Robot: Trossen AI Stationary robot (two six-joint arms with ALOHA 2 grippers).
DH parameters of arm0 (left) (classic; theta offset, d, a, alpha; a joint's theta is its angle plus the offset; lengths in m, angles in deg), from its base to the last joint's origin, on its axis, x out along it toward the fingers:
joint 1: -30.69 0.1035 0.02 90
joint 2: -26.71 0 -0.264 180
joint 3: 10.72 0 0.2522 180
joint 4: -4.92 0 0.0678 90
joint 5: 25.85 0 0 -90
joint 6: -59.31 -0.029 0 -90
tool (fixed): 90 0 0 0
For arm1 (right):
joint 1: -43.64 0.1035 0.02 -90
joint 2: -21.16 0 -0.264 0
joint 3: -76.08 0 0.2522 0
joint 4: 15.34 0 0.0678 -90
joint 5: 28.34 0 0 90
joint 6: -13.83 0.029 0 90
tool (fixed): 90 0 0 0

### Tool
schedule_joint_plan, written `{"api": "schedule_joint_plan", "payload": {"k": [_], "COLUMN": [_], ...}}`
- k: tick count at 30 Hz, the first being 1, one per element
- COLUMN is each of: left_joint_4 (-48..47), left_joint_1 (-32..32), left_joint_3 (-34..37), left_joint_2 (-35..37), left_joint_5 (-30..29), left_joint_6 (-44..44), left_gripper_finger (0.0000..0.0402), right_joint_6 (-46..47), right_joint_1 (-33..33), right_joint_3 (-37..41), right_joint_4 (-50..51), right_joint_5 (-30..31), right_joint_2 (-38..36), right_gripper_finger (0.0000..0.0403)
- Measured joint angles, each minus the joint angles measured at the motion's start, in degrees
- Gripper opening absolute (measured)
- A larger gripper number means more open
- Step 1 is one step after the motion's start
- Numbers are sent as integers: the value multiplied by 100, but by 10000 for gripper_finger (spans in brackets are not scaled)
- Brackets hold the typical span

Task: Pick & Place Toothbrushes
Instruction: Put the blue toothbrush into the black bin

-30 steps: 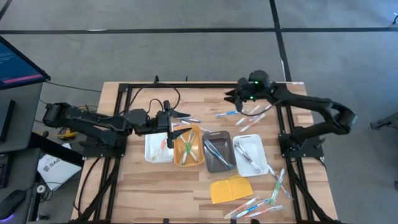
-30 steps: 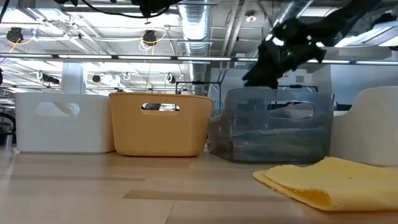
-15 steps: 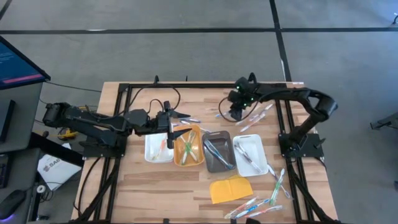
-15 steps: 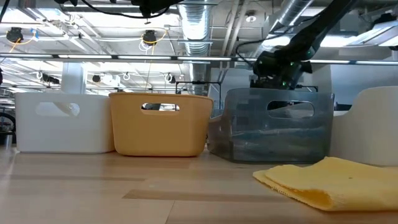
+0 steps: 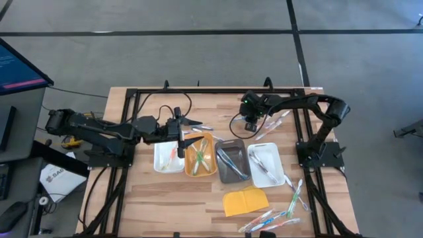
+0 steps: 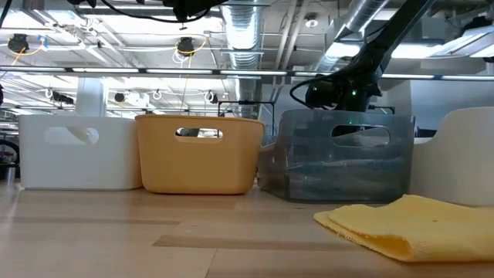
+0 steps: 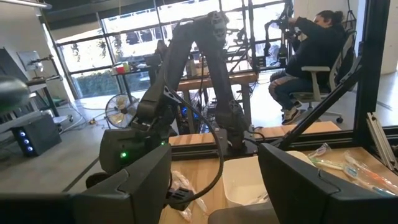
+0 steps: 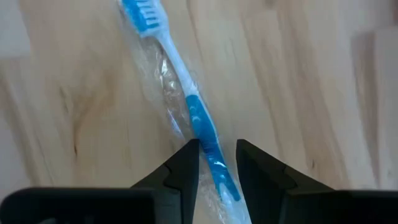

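Observation:
A blue toothbrush (image 8: 186, 87) in a clear wrapper lies flat on the wood near the table's far edge. My right gripper (image 8: 217, 163) points down over it, just left of the far-right loose toothbrushes (image 5: 274, 122). Its fingers, a narrow gap apart, stand on either side of the blue handle's lower part. My left gripper (image 5: 183, 137) hovers level and open above the white tray (image 5: 168, 158) and orange tray (image 5: 200, 158), with nothing between its fingers (image 7: 143, 180). More toothbrushes lie inside the trays. My right gripper comes from above with one finger (image 8: 186, 165) on each side of the blue handle (image 8: 210, 149), lying across it. The toothbrush lies flat on the table. I cannot tell whether the fingers touch the handle or its wrapper.
A grey tray (image 5: 231, 160) and a second white tray (image 5: 266, 164) stand right of the orange one. A yellow pad (image 5: 246, 200) lies nearer the front, with loose toothbrushes (image 5: 277, 215) beside it at the near right. A black frame (image 5: 218, 90) edges the table.
My right gripper has come down toward the table and a little toward its near edge, tipping from nearly level to pointing steeply down over the blue toothbrush. The toothbrush has stayed where it lay.

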Motion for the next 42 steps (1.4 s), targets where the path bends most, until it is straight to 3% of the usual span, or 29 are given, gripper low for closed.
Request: {"api": "schedule_joint_plan", "payload": {"k": [13,26,31,42], "left_joint_4": [2,4,11,17], "left_joint_1": [0,0,0,-4], "left_joint_3": [1,1,1,1], "left_joint_2": [0,0,0,0], "left_joint_5": [0,0,0,0], "left_joint_6": [0,-22,-31,-22], "left_gripper_finger": [236,236,236,236], "right_joint_6": [17,2,68,1349], "right_joint_1": [-27,-20,-22,118], "right_joint_3": [0,210,110,-849], "right_joint_4": [8,-23,78,246], "right_joint_5": [105,290,330,949], "right_joint_2": [-2,-44,-25,-17], "right_gripper_finger": [96,12,17,4]}}
